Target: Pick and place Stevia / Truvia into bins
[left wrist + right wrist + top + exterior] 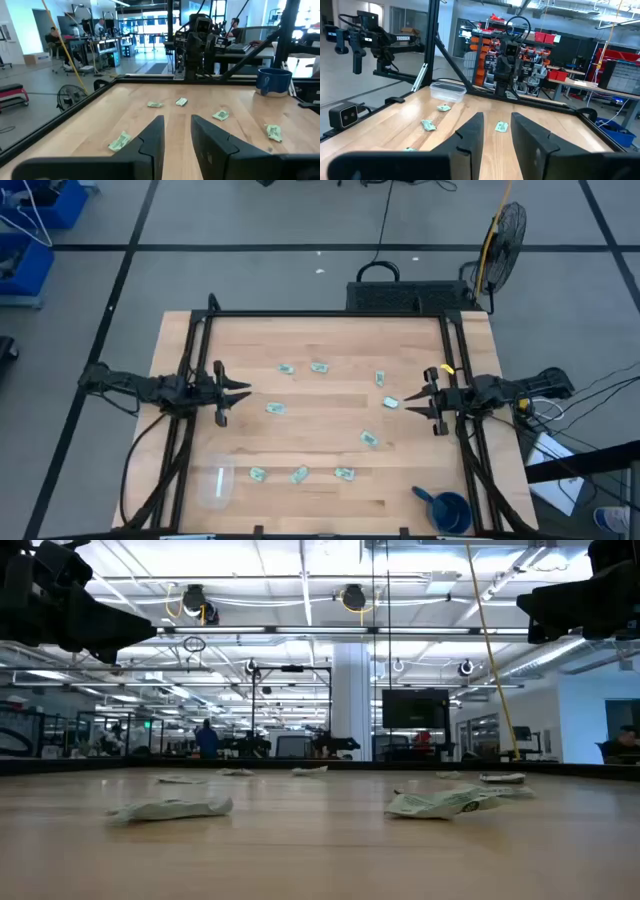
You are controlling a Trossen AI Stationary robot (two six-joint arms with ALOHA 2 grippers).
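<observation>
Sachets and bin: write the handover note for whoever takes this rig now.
Left gripper: open, empty, raised at the table's left side.
Right gripper: open, empty, raised at the right side.
Sachets: about ten, all loose on the table, mostly across the middle.
Bin: near the left front corner, looks empty.
Done: nothing binned.
Left: every sachet.

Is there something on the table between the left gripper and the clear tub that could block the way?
Nothing visible does. The left gripper hangs open at the table's left side, and bare wood lies between it and the clear tub. The nearest sachet lies beside the tub, not in that line.
</observation>
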